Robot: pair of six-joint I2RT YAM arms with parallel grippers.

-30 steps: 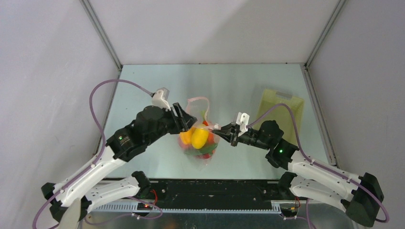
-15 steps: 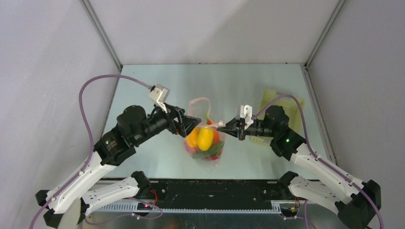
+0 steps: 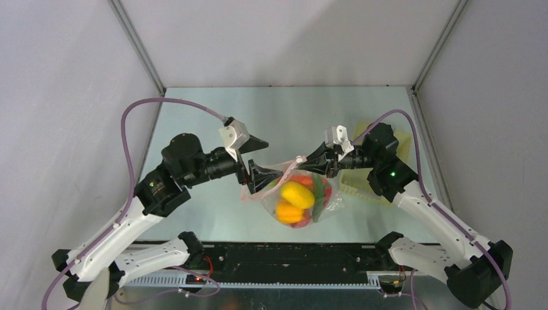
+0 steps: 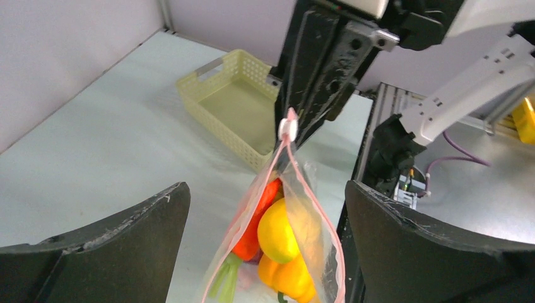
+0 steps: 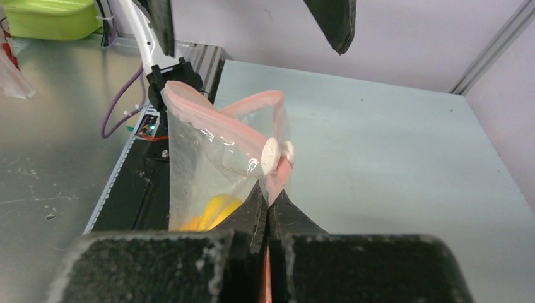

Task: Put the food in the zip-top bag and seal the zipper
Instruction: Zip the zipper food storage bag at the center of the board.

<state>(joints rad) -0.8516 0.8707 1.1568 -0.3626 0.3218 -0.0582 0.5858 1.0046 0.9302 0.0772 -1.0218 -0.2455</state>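
Observation:
The clear zip-top bag (image 3: 318, 205) hangs above the table, holding the food: a yellow fruit (image 3: 298, 194), an orange pepper (image 3: 289, 212), and red and green pieces (image 4: 258, 221). My right gripper (image 3: 310, 161) is shut on the pink zipper strip (image 5: 249, 104) just behind its white slider (image 5: 271, 154). My left gripper (image 3: 260, 160) is wide open. Its fingers (image 4: 126, 240) stand on either side of the bag's other end (image 4: 315, 221) without touching it. The bag's mouth gapes between the two grippers.
A pale-yellow perforated basket (image 4: 233, 107) sits at the back right of the table, partly behind my right arm (image 3: 388, 181). The black base rail (image 3: 291, 255) runs along the near edge. A green container (image 5: 44, 19) lies off the table.
The right gripper has risen and pulled the bag up and to the right. The left gripper's jaws have opened wide and the bag's left end hangs free between them.

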